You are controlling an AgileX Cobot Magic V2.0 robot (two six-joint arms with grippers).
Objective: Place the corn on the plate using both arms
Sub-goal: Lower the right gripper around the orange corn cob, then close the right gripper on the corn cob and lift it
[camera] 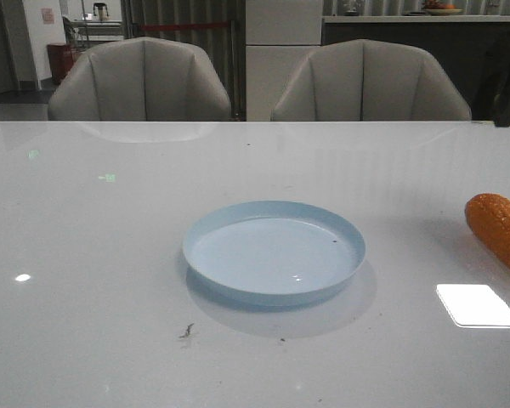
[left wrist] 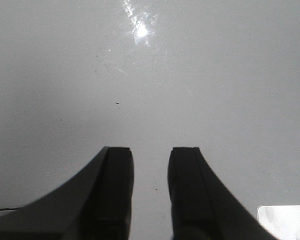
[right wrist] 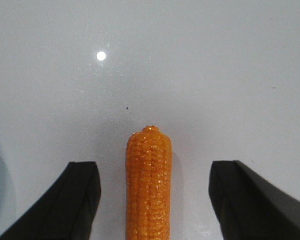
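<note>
Corn (camera: 500, 230) lies on the desk (camera: 93, 255) near its right edge, well apart from the pale blue plate (camera: 274, 252) at the middle. The right gripper (right wrist: 155, 200) hangs over the cob with jaws wide apart, straddling it without touching. The left gripper (left wrist: 150, 190) hovers above bare desk, jaws slightly apart and empty. To grasp well, the right gripper should probably descend centred on the cob and close across its width. The desk is glossy white, mirroring ceiling lights; two grey chairs (camera: 140, 81) stand behind the far edge.
</note>
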